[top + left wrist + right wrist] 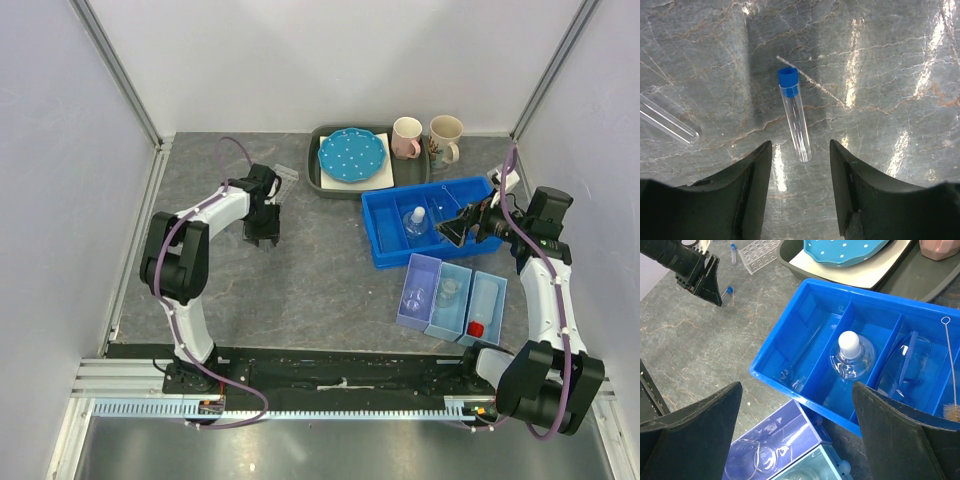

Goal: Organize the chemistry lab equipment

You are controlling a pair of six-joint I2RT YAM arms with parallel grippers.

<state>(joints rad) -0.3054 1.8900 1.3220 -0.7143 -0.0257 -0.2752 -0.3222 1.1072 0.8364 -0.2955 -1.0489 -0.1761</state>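
My left gripper (pixel 263 238) is open and empty, low over the table. In the left wrist view a blue-capped tube (pixel 795 117) lies flat just ahead of its fingertips (pixel 765 150), round end nearest them; a second clear tube (pixel 665 120) lies to the left. The clear test-tube rack (pixel 285 180) lies behind that arm. My right gripper (pixel 455 228) is open and empty above the blue tray (pixel 385 215). That tray (pixel 775 377) holds a thin rod (pixel 807 347), a white-stoppered flask (pixel 850 352), a clear glass piece (pixel 905 365) and a tube brush (pixel 950 375).
Three small bins stand in front of the blue tray: a purple one (pixel 420 292) with a flask (pixel 752 460), a light blue one (pixel 449 300), and one with a red-capped bottle (pixel 475 328). A grey tray with the blue dotted plate (pixel 351 155) and two mugs (pixel 407 137) stand at the back.
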